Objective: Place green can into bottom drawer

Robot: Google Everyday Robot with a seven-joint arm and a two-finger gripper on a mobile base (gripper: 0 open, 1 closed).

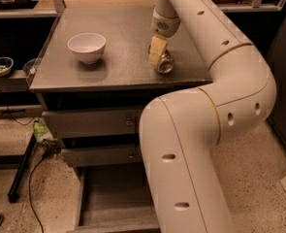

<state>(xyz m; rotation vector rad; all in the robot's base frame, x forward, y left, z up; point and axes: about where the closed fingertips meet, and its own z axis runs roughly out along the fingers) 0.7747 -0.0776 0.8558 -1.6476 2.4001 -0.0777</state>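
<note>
The green can [165,64] lies on its side on the grey cabinet top [118,28], right of the middle, with a silver end facing me. My gripper [158,52] reaches down from the back and sits right at the can, covering its left and upper side. The can still rests on the top. The bottom drawer [111,203] is pulled open below the cabinet front; its bare grey floor shows, and my arm hides its right part.
A white bowl [87,46] stands on the left of the cabinet top. Two upper drawers [91,123] are closed. My large white arm [196,144] fills the right foreground. A shelf with a small dish [0,66] is at the left, and cables lie on the floor.
</note>
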